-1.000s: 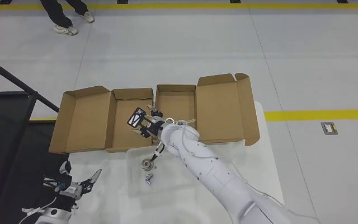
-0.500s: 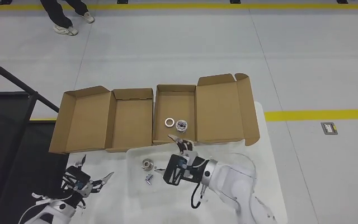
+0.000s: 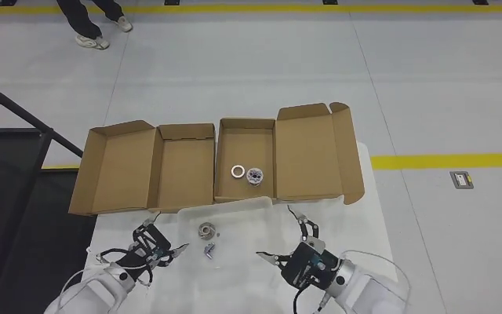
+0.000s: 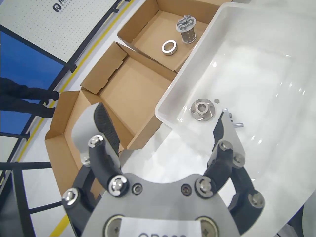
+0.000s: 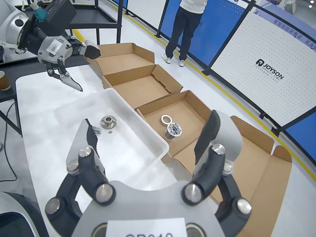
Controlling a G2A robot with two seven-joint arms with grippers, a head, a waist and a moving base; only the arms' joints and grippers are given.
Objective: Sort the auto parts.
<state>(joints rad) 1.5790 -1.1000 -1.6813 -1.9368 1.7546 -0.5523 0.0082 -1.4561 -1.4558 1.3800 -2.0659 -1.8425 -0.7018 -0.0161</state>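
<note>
Both were wide open, holding nothing: left gripper (image 3: 165, 237) lower left, right gripper (image 3: 274, 232) lower middle. Flanged hub (image 3: 206, 230) and small pin (image 3: 209, 250) sat in the white tray (image 3: 235, 206) between them, steel ring (image 3: 237, 170) and splined sleeve (image 3: 254, 175) in the center cardboard box (image 3: 247, 141).

A white table (image 3: 369, 235) stands on a pale grey floor (image 3: 235, 71). A yellow line (image 3: 314, 8) crosses the floor on the far side, and a wider yellow stripe (image 3: 439, 162) runs up to the table's right side, with a small grey plate (image 3: 460, 179) on the floor near it. A black metal frame (image 3: 39, 125) stands left of the table. White pegboard panels (image 5: 266, 57) and blue panels (image 5: 217, 18) line the room behind. A brown paper cup (image 5: 3, 81) stands just beside the table, with a black metal rack (image 5: 93, 22) farther back.
</note>
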